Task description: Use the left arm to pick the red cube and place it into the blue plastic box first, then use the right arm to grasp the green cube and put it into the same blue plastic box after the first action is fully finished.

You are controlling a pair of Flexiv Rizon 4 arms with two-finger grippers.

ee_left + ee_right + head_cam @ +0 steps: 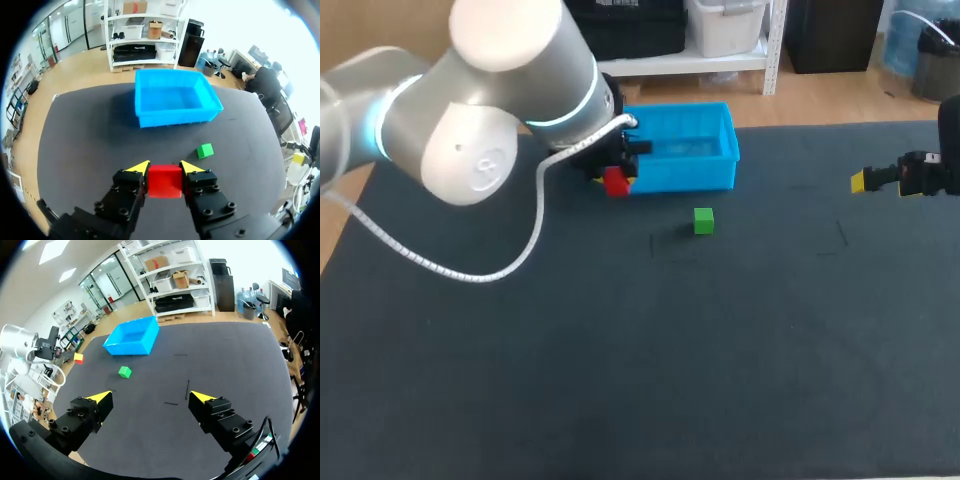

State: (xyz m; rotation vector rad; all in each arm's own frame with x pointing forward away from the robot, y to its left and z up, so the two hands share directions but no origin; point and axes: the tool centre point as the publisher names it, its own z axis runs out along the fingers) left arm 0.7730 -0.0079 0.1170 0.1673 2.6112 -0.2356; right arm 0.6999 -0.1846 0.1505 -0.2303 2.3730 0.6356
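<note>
I'm gripping the red cube (164, 181) in my left claw (164, 168) over the dark table (620, 380), beside the box (175, 118). The green cube (703, 221) is lying nearby; my right claw (150, 398) is hanging wide open, empty.

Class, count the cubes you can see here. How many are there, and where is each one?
2. The red cube is gripped by the left gripper, short of the blue box. The green cube lies on the table, apart from the box. None seems hidden.

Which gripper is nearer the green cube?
Left. The left gripper, shut on the red cube, is near the green cube; the right gripper, open, is much farther off on its other side.
</note>
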